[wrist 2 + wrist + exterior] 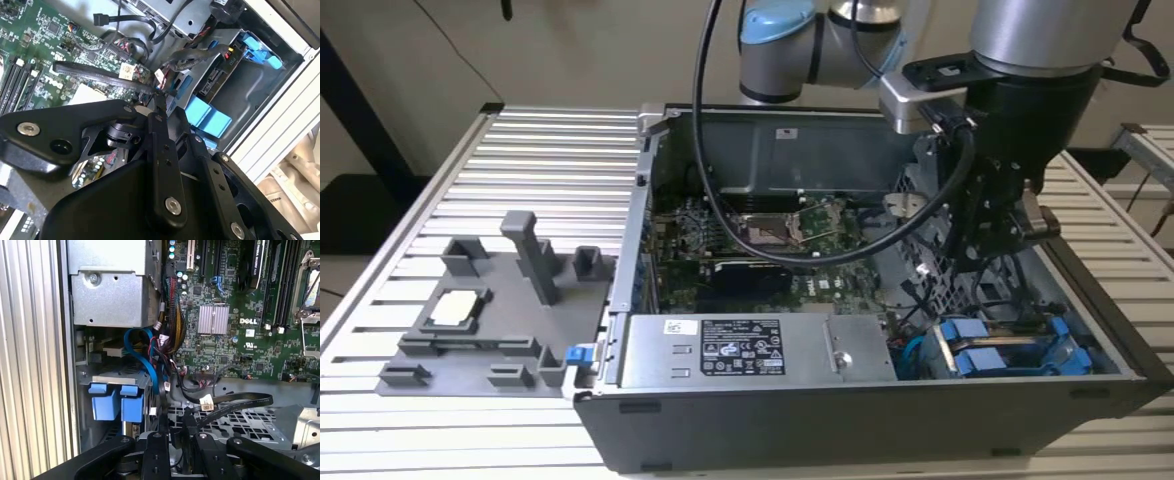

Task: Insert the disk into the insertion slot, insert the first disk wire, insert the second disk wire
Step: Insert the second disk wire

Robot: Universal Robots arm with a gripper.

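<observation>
Disk (987, 358) flat, inside insertion slot (260, 87) (claw (1003, 250) just above)

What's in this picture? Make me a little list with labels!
place: open computer case on a slatted table
gripper: inside the case, close to a flat black cable
disk: its blue carrier end shows in the insertion slot
outside: grey fixture tray on the exterior view's left
</observation>
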